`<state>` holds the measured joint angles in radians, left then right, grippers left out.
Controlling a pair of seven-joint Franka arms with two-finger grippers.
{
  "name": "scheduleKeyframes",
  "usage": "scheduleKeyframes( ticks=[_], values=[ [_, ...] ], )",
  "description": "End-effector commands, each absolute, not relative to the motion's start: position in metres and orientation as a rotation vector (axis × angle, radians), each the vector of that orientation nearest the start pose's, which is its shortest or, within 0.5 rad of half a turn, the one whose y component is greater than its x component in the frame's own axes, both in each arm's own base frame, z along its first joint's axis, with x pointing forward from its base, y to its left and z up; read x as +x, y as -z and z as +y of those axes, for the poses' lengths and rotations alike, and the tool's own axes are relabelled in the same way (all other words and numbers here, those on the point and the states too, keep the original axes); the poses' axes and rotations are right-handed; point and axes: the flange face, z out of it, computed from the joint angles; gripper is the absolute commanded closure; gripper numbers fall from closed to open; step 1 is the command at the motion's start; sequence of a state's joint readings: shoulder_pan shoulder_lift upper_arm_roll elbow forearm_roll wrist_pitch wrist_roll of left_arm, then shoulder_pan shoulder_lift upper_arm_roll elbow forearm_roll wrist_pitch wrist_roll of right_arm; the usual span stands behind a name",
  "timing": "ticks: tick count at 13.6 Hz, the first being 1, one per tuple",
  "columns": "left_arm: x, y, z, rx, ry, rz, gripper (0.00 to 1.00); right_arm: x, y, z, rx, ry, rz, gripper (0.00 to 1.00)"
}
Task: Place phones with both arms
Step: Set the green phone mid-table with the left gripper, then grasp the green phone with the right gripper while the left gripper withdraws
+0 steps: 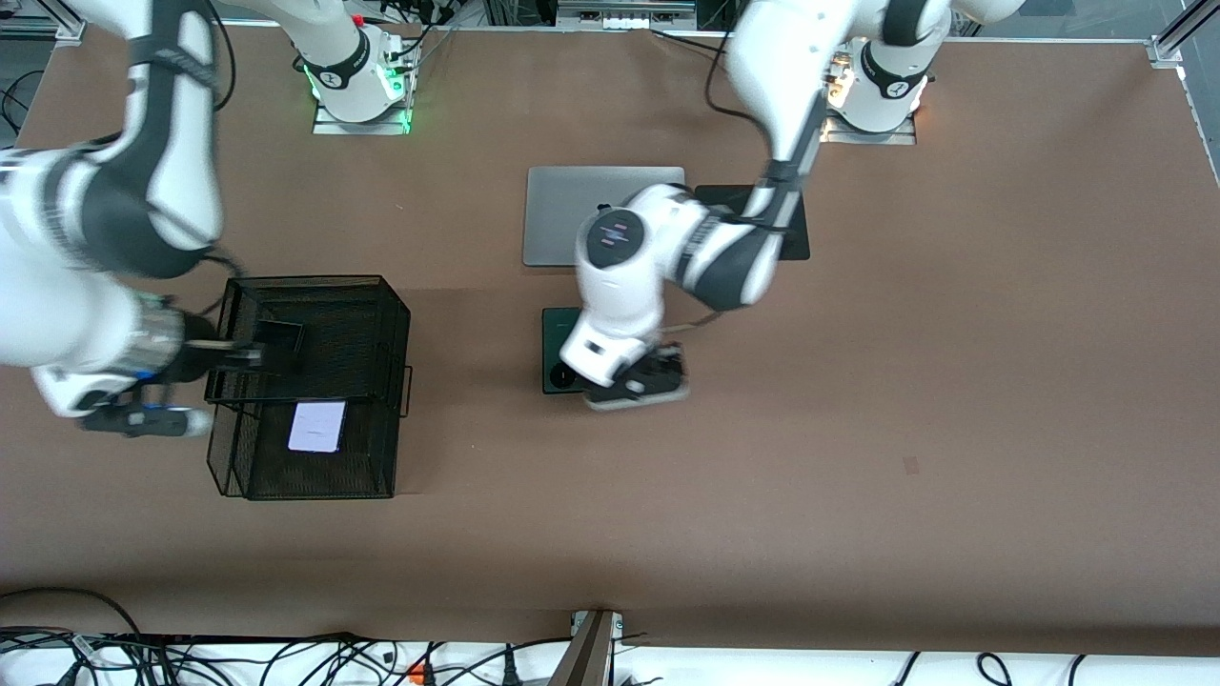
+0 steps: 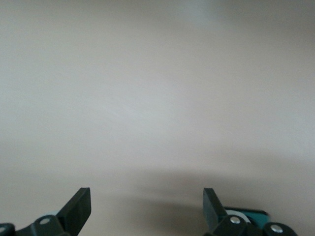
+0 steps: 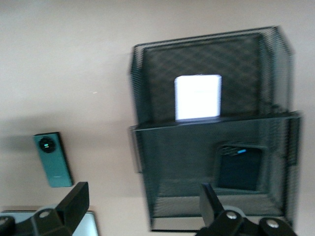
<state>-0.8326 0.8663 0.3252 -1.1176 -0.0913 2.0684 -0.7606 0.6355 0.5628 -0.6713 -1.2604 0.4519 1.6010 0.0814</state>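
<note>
A: Where is the left hand sitting?

B: It is hanging low over the desk, at about 4 o'clock from the dark green phone, taking 12 o'clock as toward the robots' bases. Its fingers are standing wide apart and gripping nothing. In the left wrist view, a corner of the green phone is showing just beside one finger. They are not touching.

A: And the green phone itself?

B: It is lying flat on the desk at 6 o'clock from the silver laptop, with its camera-ring end pointing to 6 o'clock. The left arm is covering much of it.

A: What about the right hand?

B: It is hovering over the black mesh basket, at the rim toward the right arm's end of the desk. Its fingers are spread wide too and carrying nothing.

A: Where are the other two phones?

B: Both are lying in the basket, which is standing at 9 o'clock from the green phone. The black flip phone is sitting in the 12 o'clock compartment, under the right hand. The pale lilac phone is lying in the 6 o'clock compartment, nearer the front camera.
</note>
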Motion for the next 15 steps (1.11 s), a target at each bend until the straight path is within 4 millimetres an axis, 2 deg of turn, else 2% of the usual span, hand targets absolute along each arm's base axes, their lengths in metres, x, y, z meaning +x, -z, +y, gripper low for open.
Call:
scheduleKeyframes(
  ticks=[1, 3, 5, 6, 10, 13, 15],
  values=[
    [0.642, -0.358, -0.350, -3.076, 0.182, -0.191, 0.00, 0.654, -0.465, 0.214, -3.048, -0.196, 0.122, 0.01],
    [0.661, -0.392, -0.265, -3.072, 0.093, -0.116, 0.00, 0.638, -0.423, 0.296, -3.070, -0.202, -0.048, 0.01],
    [0.673, -0.430, -0.188, -3.085, 0.048, -0.033, 0.00, 0.626, -0.366, 0.354, -3.038, -0.213, -0.144, 0.01],
    [0.677, -0.448, -0.152, -3.093, 0.051, -0.026, 0.00, 0.620, -0.340, 0.375, -3.002, -0.238, -0.159, 0.01],
    [0.673, -0.496, -0.043, -3.117, 0.043, 0.010, 0.00, 0.602, -0.262, 0.410, -3.036, -0.285, -0.224, 0.00],
    [0.665, -0.517, 0.011, -3.125, 0.047, -0.029, 0.00, 0.592, -0.221, 0.422, -3.059, -0.216, -0.241, 0.00],
    [0.658, -0.532, 0.035, -3.157, 0.062, -0.015, 0.00, 0.589, -0.211, 0.424, -3.066, -0.202, -0.254, 0.00]
  ],
)
